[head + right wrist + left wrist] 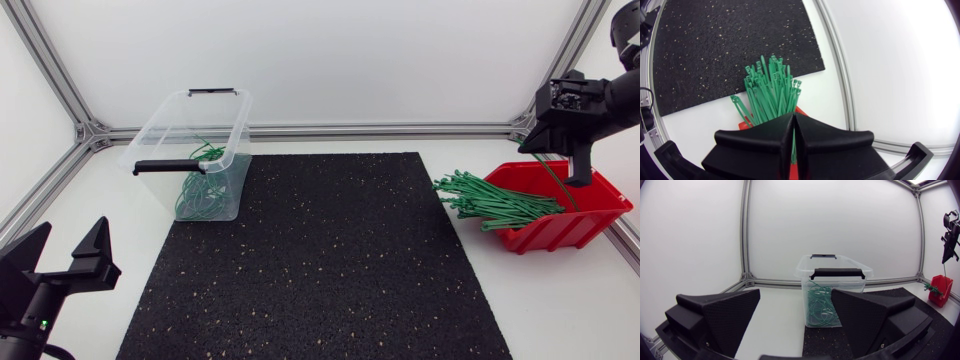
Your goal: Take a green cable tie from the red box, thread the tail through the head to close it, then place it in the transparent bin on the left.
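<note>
Jaws of the right gripper (793, 122) are closed on one green cable tie (556, 181), hanging below them over the red box (555, 234); better lift straight and slowly, so the other ties (490, 200) do not follow.

In the head view the lower left corner of the frame cuts off the left arm (25, 320) below the left claw (72, 235). The upper right corner cuts off the right arm (625, 95) behind the right claw (579, 172). From the right wrist, that claw covers nearly all of the box (743, 123), and the tie (792, 150) pinched in it shows only as a green sliver in the seam between its fingers. From the left wrist, the left claw's right finger overlaps the lower right corner of the bin (835, 267). The far box's ties (929, 286) are a green speck, too small to tell apart. The loops (195, 190) in the bin are too tangled to count.
</note>
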`<action>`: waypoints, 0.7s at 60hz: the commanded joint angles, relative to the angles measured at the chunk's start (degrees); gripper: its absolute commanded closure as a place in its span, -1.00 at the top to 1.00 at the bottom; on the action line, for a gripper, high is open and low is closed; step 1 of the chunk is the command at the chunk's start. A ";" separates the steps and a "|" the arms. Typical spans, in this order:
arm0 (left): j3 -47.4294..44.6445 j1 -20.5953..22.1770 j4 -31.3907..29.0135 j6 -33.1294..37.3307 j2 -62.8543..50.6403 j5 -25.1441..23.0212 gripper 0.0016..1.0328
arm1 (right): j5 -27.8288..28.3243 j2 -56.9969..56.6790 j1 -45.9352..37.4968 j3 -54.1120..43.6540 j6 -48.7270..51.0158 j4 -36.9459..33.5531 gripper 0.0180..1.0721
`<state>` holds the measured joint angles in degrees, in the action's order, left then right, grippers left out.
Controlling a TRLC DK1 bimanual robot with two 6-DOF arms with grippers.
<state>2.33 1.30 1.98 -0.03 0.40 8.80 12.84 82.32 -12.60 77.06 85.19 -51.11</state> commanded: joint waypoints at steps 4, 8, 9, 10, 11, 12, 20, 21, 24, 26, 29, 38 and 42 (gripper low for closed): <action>-2.50 0.28 -0.40 -0.58 0.21 -0.54 0.92 | 3.68 -0.06 -2.34 5.38 -3.98 -1.80 -0.89; -2.50 0.28 -0.40 -0.58 0.21 -0.54 0.92 | 5.53 -0.15 -2.96 6.62 -5.47 -2.24 -0.89; -2.50 0.28 -0.40 -0.58 0.21 -0.54 0.92 | 5.97 -0.32 -3.13 6.70 -5.73 -2.33 -0.89; -2.50 0.19 -0.40 -0.58 0.21 -0.54 0.92 | 6.41 -0.50 -3.31 6.62 -6.26 -2.15 -0.89; -2.50 0.19 -0.40 -0.58 0.21 -0.54 0.92 | 6.76 -0.67 -3.40 6.62 -6.79 -1.97 -0.89; -2.50 0.19 -0.40 -0.58 0.30 -0.54 0.92 | 6.93 -0.85 -3.57 6.53 -7.23 -1.89 -0.89; -2.50 0.19 -0.40 -0.58 0.30 -0.54 0.92 | 7.02 -1.11 -3.57 6.44 -11.18 -2.15 -0.89; -2.50 0.19 -0.40 -0.58 0.21 -0.54 0.92 | 7.11 -1.20 -3.48 6.35 -11.71 -1.97 -0.89; -2.50 0.19 -0.40 -0.58 0.30 -0.54 0.92 | 7.64 -1.73 -3.40 7.32 -15.40 -0.57 -0.89; -2.50 0.19 -0.40 -0.58 0.30 -0.54 0.92 | 8.69 -1.73 -3.57 8.72 -17.34 -0.57 -0.89; -2.50 0.19 -0.40 -0.58 0.21 -0.54 0.92 | 9.40 -2.08 -3.84 11.10 -20.41 -0.66 -0.89; -2.50 0.19 -0.40 -0.58 0.30 -0.54 0.92 | 8.25 -1.73 -4.63 18.13 -31.05 -1.71 -0.89; -2.50 0.11 -0.40 -0.58 0.21 -0.54 0.92 | 7.81 -0.76 -3.84 21.56 -32.63 -5.58 -0.89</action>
<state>2.33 1.30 1.98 -0.03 0.40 8.80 21.17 81.76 -16.62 94.78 57.45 -53.98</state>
